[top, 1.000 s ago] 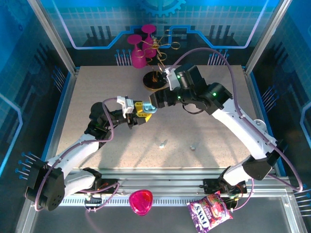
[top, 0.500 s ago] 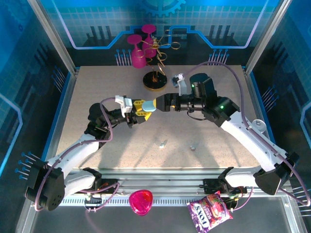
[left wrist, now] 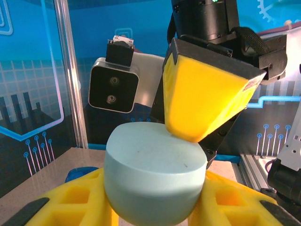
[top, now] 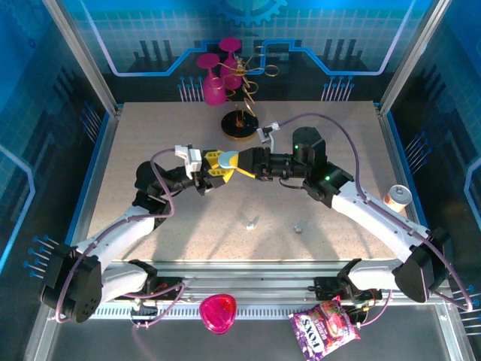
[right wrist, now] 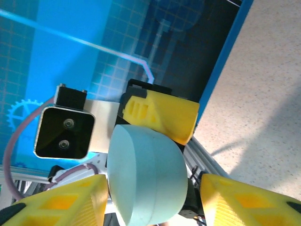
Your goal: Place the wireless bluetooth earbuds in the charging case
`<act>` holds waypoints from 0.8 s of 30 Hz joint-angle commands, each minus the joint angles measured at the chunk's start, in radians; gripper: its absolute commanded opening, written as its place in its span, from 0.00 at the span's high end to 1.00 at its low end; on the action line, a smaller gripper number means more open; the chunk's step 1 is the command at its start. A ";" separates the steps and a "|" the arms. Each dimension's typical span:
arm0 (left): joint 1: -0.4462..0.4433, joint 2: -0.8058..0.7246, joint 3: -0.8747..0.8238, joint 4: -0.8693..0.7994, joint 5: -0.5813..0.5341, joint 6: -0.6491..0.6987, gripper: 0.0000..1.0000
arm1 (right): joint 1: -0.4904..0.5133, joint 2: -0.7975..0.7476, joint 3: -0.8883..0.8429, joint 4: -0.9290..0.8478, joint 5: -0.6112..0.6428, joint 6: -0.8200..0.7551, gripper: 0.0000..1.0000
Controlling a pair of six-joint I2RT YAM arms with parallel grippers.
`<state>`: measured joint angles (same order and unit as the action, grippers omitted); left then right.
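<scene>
My left gripper [top: 216,165] is shut on a smooth light blue pebble-shaped charging case [top: 228,159], held closed above the middle of the table. In the left wrist view the case [left wrist: 155,162] sits between my yellow fingers [left wrist: 70,202]. My right gripper [top: 243,163] meets it from the right. Its jaws straddle the case [right wrist: 146,174]: one finger [right wrist: 66,202] touches it, and a gap shows beside the other. A right finger [left wrist: 202,99] rests on the case's top. Two tiny pale earbuds [top: 250,222] [top: 299,226] lie on the table in front.
Pink goblets [top: 214,75] and a gold wire stand on a dark round base [top: 240,125] stand at the back. A small can [top: 396,197] sits at the right edge. A pink heart-shaped thing [top: 218,312] and a purple snack bag [top: 325,329] lie by the front rail.
My right arm has swung down and left, bringing its gripper level with the case, and its jaws have narrowed around it. My left gripper has kept its hold and stayed about where it was.
</scene>
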<state>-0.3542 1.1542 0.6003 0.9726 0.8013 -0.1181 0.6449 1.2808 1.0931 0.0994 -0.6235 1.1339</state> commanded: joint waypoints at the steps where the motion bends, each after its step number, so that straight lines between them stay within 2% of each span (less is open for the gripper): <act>1: 0.004 0.001 0.013 0.064 0.007 -0.023 0.74 | -0.003 -0.003 -0.020 0.138 -0.031 0.092 0.55; 3: 0.004 -0.004 0.013 0.064 0.010 -0.023 0.75 | -0.005 0.000 -0.025 0.146 -0.028 0.099 0.64; 8: 0.004 -0.007 0.009 0.055 0.009 -0.018 0.73 | -0.005 0.003 -0.030 0.135 -0.024 0.093 0.78; 11: 0.004 -0.009 0.008 0.046 0.005 -0.011 0.67 | -0.008 0.003 -0.032 0.137 -0.022 0.089 0.79; 15: 0.004 -0.017 0.004 0.012 0.004 0.007 0.55 | -0.018 -0.002 -0.040 0.141 -0.013 0.081 0.79; 19: 0.005 -0.037 0.000 -0.060 0.002 0.043 0.34 | -0.047 -0.015 -0.056 0.111 0.012 0.063 0.79; 24: 0.003 -0.100 -0.012 -0.264 -0.028 0.139 0.13 | -0.102 -0.025 -0.066 -0.019 0.077 -0.022 0.79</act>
<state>-0.3515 1.1023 0.5999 0.8349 0.7898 -0.0547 0.5755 1.2797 1.0409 0.1539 -0.6029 1.1839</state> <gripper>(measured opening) 0.846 0.252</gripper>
